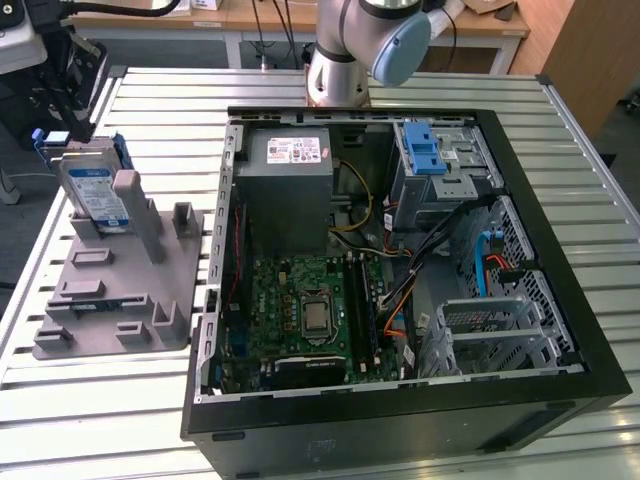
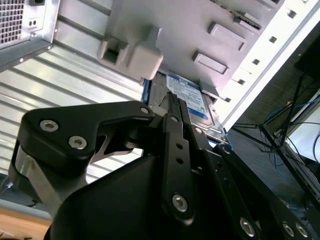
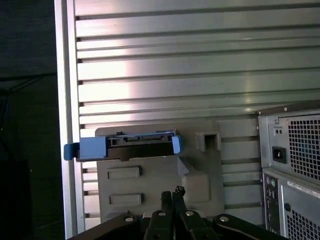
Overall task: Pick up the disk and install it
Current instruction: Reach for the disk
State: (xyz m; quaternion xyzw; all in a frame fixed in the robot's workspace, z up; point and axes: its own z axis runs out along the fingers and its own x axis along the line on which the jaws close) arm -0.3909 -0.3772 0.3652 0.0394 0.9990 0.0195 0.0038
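Exterior view shows one disk [image 1: 92,190] upright in one grey holder [image 1: 112,300]; first wrist view, one claw [image 3: 171,194] pinched narrow, empty.

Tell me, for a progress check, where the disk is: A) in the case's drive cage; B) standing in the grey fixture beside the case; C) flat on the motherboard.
B: the disk stands upright in the grey fixture, outside the computer case.
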